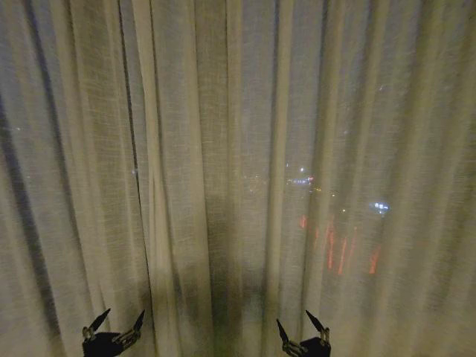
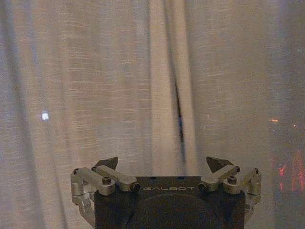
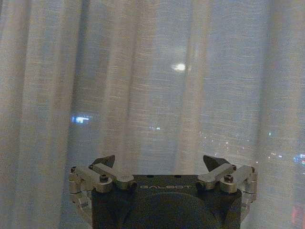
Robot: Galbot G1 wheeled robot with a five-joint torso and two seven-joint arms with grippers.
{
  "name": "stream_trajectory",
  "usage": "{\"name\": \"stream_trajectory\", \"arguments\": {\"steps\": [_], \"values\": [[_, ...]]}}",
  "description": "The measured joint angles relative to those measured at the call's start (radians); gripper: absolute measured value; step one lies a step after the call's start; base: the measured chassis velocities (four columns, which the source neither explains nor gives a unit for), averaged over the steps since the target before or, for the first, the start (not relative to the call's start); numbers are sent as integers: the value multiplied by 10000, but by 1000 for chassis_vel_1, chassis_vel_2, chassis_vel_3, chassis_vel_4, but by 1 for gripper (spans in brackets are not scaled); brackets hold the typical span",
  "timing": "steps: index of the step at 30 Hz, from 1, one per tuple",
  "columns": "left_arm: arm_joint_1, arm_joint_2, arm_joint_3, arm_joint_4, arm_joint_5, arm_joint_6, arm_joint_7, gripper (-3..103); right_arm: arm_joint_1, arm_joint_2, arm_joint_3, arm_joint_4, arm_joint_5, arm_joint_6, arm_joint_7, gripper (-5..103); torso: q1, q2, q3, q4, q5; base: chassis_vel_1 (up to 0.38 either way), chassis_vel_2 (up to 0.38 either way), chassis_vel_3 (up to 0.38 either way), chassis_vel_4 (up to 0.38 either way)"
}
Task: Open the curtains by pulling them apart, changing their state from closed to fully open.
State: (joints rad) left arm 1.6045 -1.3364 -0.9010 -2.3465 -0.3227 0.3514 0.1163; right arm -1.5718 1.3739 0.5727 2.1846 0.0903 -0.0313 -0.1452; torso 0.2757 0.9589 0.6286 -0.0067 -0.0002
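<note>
The sheer cream-white curtains hang shut across the whole head view, pleated top to bottom, with city lights glowing through. A thin dark slit left of centre marks where the two panels meet; the same slit appears in the left wrist view. My left gripper is low at the bottom left, open, just below that slit and short of the fabric. At the bottom right my right gripper is open too, facing the curtain fabric with nothing between its fingers. The left gripper holds nothing.
Red and white lights of the night city shine through the fabric at lower right. A darker shadow band runs down the curtain's lower middle.
</note>
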Motion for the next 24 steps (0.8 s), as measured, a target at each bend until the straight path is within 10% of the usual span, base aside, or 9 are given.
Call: {"name": "stream_trajectory", "arguments": {"steps": [24], "values": [[-6, -48, 18, -19, 27, 39, -4, 100, -37, 1, 30, 29, 4, 106, -19, 100, 1, 1, 0, 1, -1, 137, 134, -137, -139]]}}
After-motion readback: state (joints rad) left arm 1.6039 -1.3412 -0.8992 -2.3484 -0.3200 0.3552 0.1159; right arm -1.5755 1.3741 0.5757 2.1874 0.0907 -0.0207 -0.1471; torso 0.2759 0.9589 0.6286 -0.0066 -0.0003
